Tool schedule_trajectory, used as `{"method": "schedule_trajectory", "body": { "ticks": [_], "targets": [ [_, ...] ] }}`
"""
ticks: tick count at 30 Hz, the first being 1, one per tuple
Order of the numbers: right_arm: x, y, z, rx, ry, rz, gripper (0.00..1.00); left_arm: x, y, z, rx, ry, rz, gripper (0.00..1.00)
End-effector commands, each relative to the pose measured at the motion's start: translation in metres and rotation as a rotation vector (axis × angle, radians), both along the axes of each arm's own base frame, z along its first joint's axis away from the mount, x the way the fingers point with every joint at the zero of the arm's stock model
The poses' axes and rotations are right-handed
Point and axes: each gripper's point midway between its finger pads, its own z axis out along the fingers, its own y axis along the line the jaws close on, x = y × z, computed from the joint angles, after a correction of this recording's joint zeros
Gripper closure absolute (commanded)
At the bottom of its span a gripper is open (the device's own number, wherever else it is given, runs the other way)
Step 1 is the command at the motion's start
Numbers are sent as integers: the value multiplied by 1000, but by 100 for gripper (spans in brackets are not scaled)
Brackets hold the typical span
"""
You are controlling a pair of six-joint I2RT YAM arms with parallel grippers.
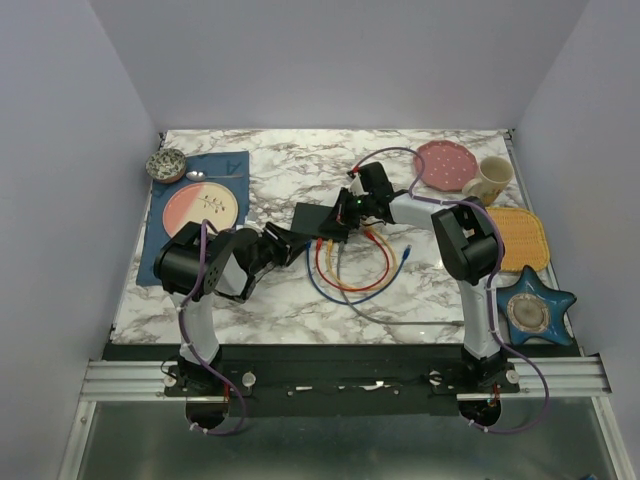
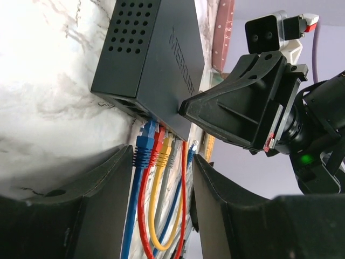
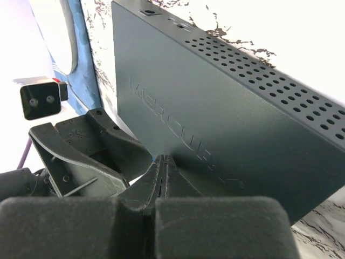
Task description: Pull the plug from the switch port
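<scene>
left pincer [image 2: 161, 157] part open, straddling blue plug [image 2: 144, 147] and patch cables [image 2: 153, 210]; switch [image 2: 153, 54] just ahead, flat on bench [image 2: 48, 81]. right pincer [image 3: 163, 164] closed, empty, tips touching switch top.

text: "MERCURY" | on: switch [image 3: 242, 124] top face | raised lettering, end partly hidden

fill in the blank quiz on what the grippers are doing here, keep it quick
The right gripper rests on the switch with its jaws ____.
The left gripper is ____, with the cables running between its fingers.
The mug stands beside a ____ plate.
Missing: shut; open; pink.
</scene>
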Motion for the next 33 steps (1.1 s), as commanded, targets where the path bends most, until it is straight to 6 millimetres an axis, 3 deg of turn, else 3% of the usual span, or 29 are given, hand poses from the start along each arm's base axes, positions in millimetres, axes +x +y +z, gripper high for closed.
{"method": "schedule_trajectory", "body": {
  "ticks": [1,18,23,33],
  "targets": [
    [-5,-4,-28,-43,60,-8,99,11,2,9,40,-44,7,48],
    [-7,-9,-33,-56,73,-23,99,11,11,-19,57,41,68,64],
    [-6,-9,-32,-55,71,-27,99,17,12,-18,54,65,89,67],
    [-7,-9,-33,-58,76,-32,99,22,15,-21,102,117,114,60]
  ]
}}
